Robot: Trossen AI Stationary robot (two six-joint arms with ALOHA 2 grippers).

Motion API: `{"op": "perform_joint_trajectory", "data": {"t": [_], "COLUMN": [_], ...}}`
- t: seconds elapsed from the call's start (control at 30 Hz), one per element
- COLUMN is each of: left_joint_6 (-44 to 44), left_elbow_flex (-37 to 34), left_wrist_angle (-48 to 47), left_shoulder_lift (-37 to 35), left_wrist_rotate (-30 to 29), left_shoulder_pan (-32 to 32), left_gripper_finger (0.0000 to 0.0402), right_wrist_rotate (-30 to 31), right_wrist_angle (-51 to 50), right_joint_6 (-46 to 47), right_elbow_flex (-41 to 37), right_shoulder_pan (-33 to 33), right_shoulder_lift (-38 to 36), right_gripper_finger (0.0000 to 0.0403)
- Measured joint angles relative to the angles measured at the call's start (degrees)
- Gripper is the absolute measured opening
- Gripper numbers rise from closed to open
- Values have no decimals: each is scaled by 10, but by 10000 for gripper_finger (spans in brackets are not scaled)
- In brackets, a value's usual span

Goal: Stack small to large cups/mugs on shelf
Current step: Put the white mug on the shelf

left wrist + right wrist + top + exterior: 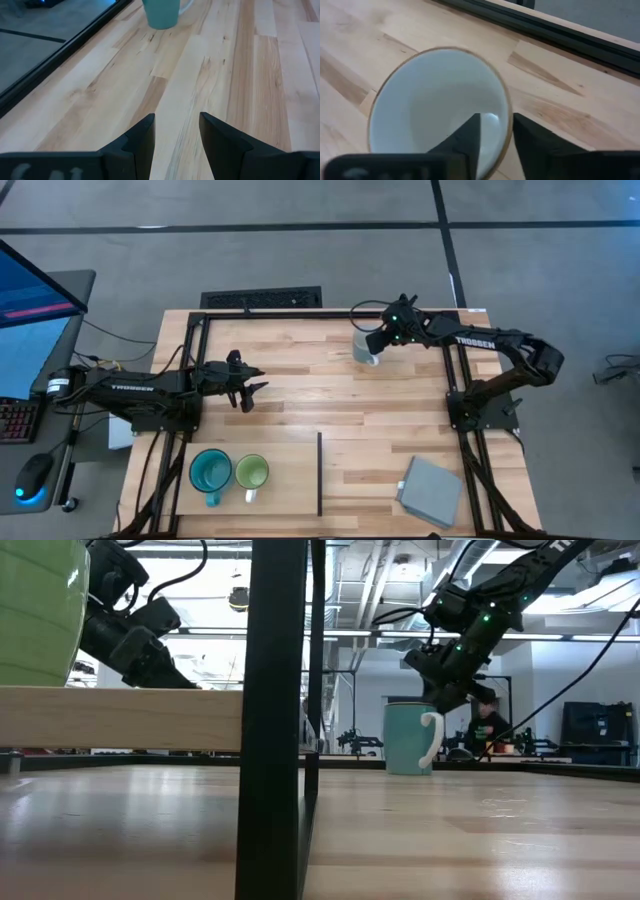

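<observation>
High view: the teal mug and the light green mug sit side by side on the shelf, at the near left of the counter, both mouth up with nothing visible inside, handles toward the near edge. The thin black strip runs along the shelf's right edge. A grey-blue pad lies near right, well apart. The third mug stands far of centre on the bare counter, with the right tool directly over it. The left tool hangs over bare counter at left of centre, fingers spread, holding nothing. Low view: the third mug stands upright on the counter, body teal-tinted, handle white and facing right; the right tool reaches down to its rim from above. The light green mug sits on the raised shelf at left. A person shows in the room beyond. Left wrist view: the left tool has its fingers apart over bare wood, the third mug well ahead. Right wrist view: the right tool straddles the rim of the third mug, one finger inside the white, empty interior, one outside; whether it pinches the wall I cannot tell.
</observation>
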Motion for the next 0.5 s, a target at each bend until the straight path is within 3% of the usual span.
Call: {"op": "perform_joint_trajectory", "data": {"t": [0.27, 0.5], "left_joint_6": [0, 0], "left_elbow_flex": [0, 0], "left_wrist_angle": [-7, -7], "left_shoulder_lift": [0, 0], "left_wrist_rotate": [0, 0], "left_shoulder_pan": [0, 0], "left_gripper_finger": [146, 146], "right_wrist_rotate": [0, 1], "right_wrist_angle": [1, 13], "right_joint_6": [-6, 3], "right_elbow_flex": [0, -2], "right_shoulder_pan": [0, 23], "right_shoulder_lift": [0, 0], "right_gripper_finger": [27, 26]}}
